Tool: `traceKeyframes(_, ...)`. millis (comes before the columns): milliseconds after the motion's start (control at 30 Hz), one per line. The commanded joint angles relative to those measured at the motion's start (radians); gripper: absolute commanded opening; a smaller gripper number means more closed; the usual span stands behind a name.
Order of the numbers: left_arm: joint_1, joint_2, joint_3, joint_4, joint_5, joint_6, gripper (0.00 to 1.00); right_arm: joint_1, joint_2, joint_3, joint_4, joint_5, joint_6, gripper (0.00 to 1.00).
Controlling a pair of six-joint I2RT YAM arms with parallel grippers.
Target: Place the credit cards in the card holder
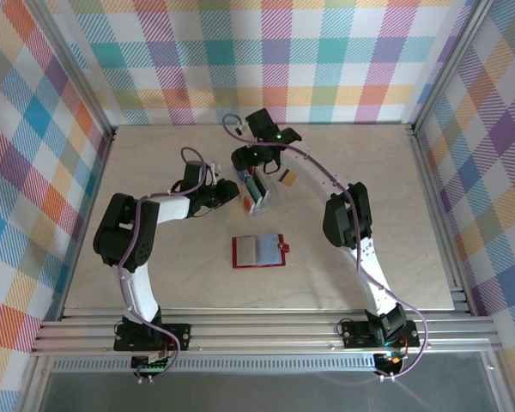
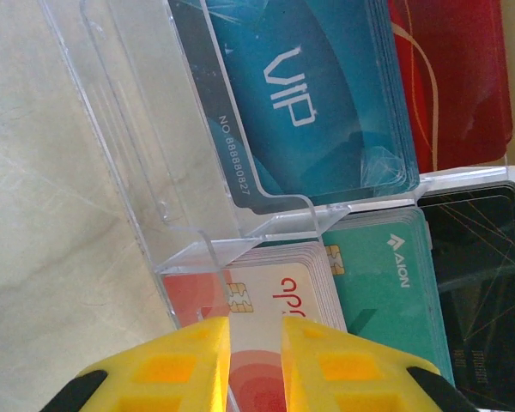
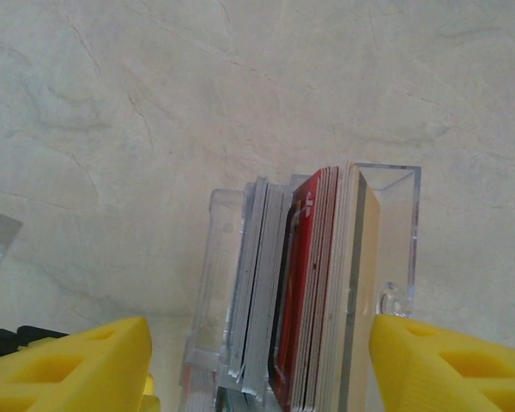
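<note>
You can read "VIP" and "NO. 88888827" on the blue card and "AION" on the teal card, both in the clear rack. Your left tool shows a narrow gap over the white-red card; whether it grips cannot be told. Your right tool gapes wide astride the rack. One card holder lies open on the desk.

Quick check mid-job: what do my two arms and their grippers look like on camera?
The left arm and right arm both have white links, bulky black joints and a lilac cable looped along them. Small green lights glow on the right arm. The left gripper and right gripper have bright yellow blocky fingers with rectangular recesses.
</note>
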Motion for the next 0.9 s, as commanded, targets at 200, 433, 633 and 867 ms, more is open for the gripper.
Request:
traceKeyframes(200,0.010,0.027,0.043,0.018,0.037,-0.008,0.23,-0.007,0.032,0.051,-0.076,-0.067,-0.025,0.66)
traceKeyframes(433,0.012,0.028,0.050,0.013,0.037,-0.007,0.23,-0.012,0.046,0.092,-0.108,-0.146,-0.028,0.63)
traceKeyframes(633,0.012,0.039,0.057,0.014,0.044,-0.011,0.22,-0.021,0.039,0.098,-0.118,-0.155,-0.020,0.57)
traceKeyframes(867,0.015,0.039,0.054,0.016,0.047,-0.011,0.22,-0.026,0.046,0.110,-0.124,-0.141,-0.013,0.46)
